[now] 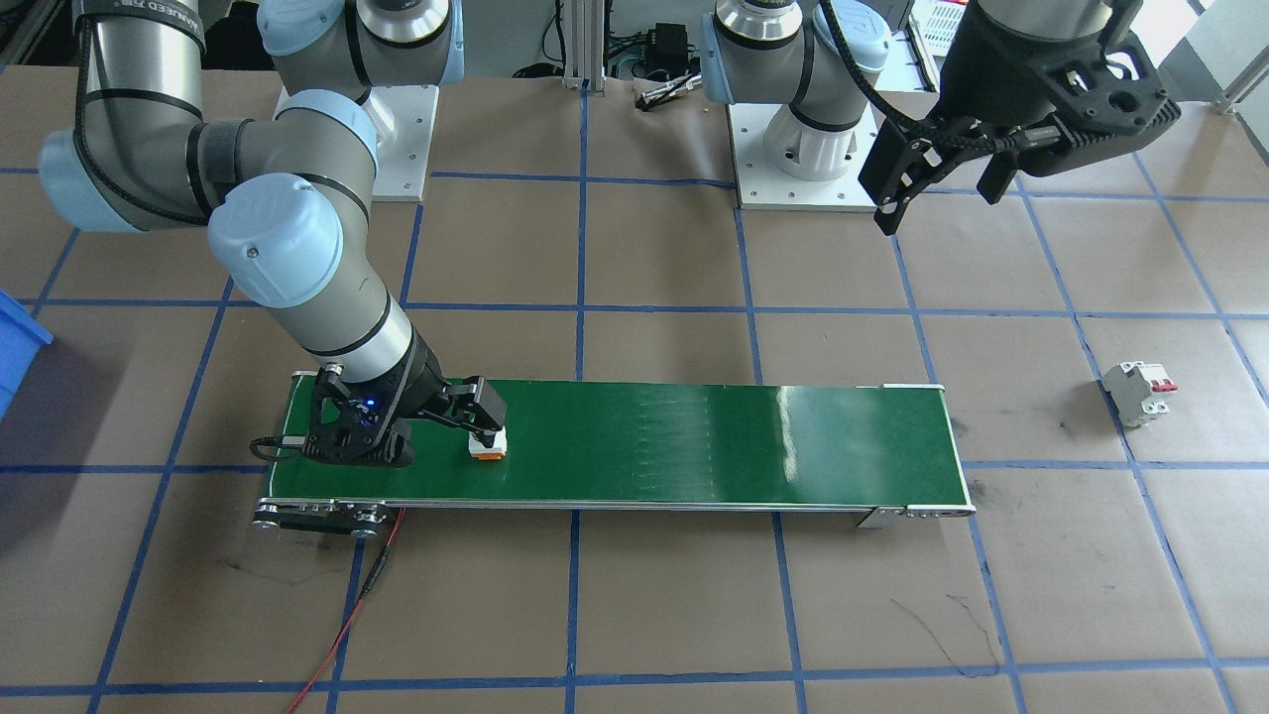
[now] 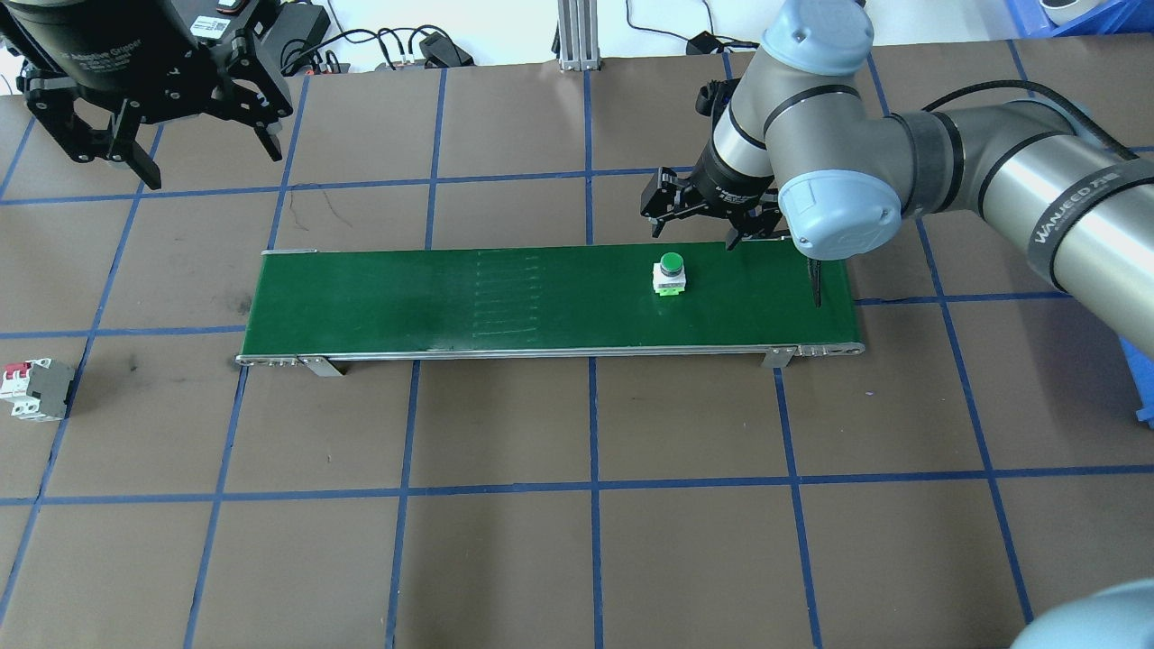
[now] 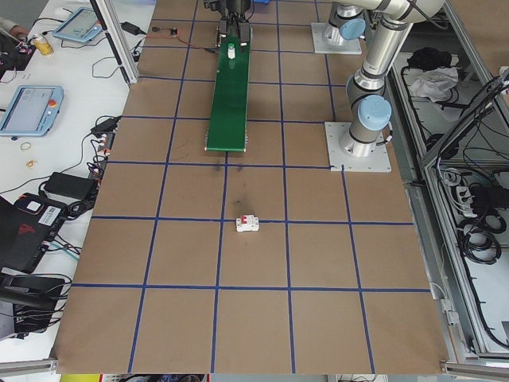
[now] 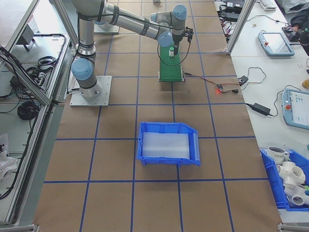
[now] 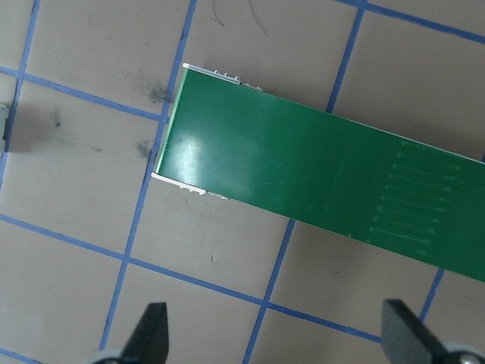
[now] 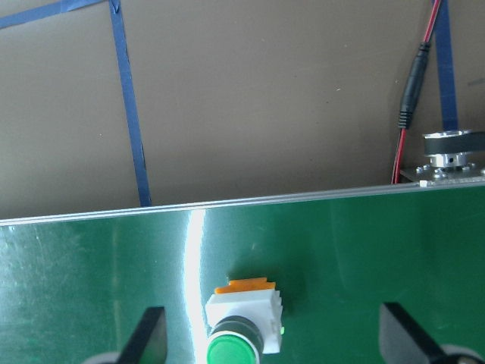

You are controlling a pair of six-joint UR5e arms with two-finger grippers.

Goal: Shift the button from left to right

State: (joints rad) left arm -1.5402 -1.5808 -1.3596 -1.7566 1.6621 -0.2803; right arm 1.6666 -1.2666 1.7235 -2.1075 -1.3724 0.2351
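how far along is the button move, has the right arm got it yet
Not done yet: the button stands upright toward the right end of the green belt. In hand: the right gripper is open, fingers still above the button, not closed on it. Left: grasp it and lift it off. The left gripper hangs open, away from the belt.

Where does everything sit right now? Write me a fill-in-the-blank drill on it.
1. The button stands on the ___ conveyor belt.
2. The right gripper is over the belt with its jaws ___.
3. The circuit breaker lies off the belt, on the robot's ___ side.
4. The left gripper holds ___.

Missing words: green; open; left; nothing
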